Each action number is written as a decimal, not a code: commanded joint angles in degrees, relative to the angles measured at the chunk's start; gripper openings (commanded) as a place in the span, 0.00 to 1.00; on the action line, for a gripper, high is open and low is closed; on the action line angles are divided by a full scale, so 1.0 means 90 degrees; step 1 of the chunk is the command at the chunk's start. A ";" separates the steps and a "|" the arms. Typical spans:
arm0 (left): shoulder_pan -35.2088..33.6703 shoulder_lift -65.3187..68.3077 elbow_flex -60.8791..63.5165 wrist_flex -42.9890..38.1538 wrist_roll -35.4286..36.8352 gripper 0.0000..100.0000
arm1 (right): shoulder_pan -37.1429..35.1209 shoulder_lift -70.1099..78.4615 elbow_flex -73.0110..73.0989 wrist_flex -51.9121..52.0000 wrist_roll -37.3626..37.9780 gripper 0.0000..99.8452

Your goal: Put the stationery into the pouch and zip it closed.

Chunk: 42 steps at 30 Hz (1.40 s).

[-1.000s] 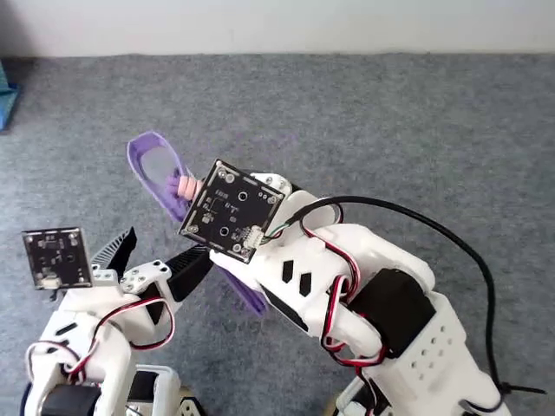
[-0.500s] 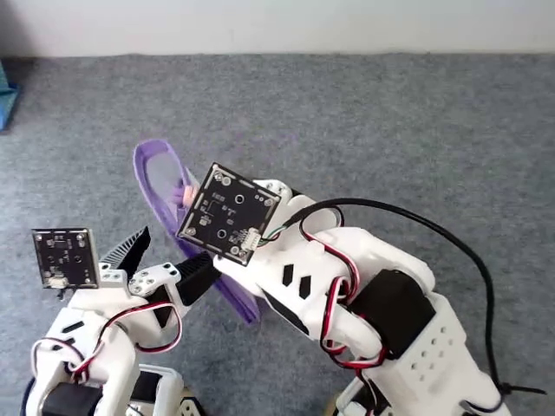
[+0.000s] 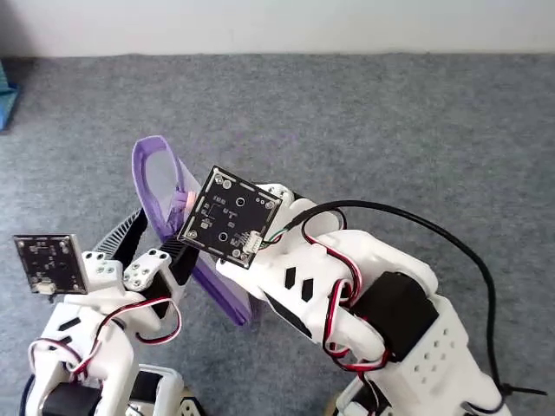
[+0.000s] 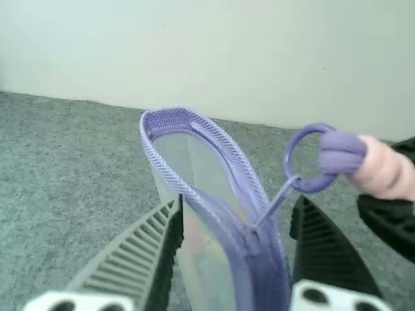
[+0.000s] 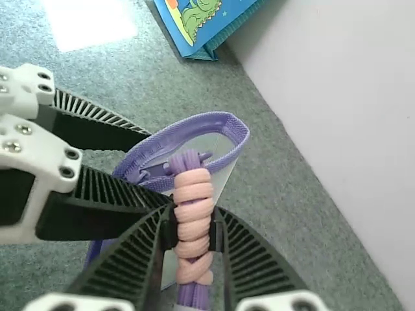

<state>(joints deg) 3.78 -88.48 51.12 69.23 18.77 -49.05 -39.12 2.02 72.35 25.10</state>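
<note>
The purple pouch (image 3: 211, 282) with a clear side is held up in the air above the grey carpet, its mouth end (image 4: 170, 121) gaping. Blurred coloured shapes show through the clear side. My left gripper (image 4: 238, 207) has a ribbed finger on either side of the pouch's zip edge, still part open. The zip pull ring (image 4: 303, 157) carries a pink and purple tassel (image 5: 192, 194). My right gripper (image 5: 191, 223) is shut on that tassel, just above the pouch rim (image 5: 220, 123). In the high view the tassel (image 3: 182, 199) peeks out beside the right arm's camera board.
A blue printed box (image 5: 201, 19) stands by the pale wall, at the far left edge of the high view (image 3: 4, 95). Grey carpet (image 3: 390, 121) stretches open to the right and back. The two arms crowd close together at the front.
My left gripper has moved up a little and narrowed around the pouch. The pouch has tipped more upright, and the right arm has shifted slightly with the tassel.
</note>
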 commanded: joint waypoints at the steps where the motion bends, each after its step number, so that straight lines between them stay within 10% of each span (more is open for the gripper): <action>1: 0.0049 -0.0049 -0.0015 0.0205 -0.0039 0.25 | 0.0005 -0.0181 -0.0156 -0.0151 0.0010 0.01; 42: 0.0059 -0.0059 -0.0259 0.0430 -0.0059 0.01 | 0.0777 0.0484 -0.0186 -0.1372 0.0020 0.01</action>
<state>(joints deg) 4.13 -88.48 51.21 72.92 18.51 -45.36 -34.90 2.11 63.12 25.10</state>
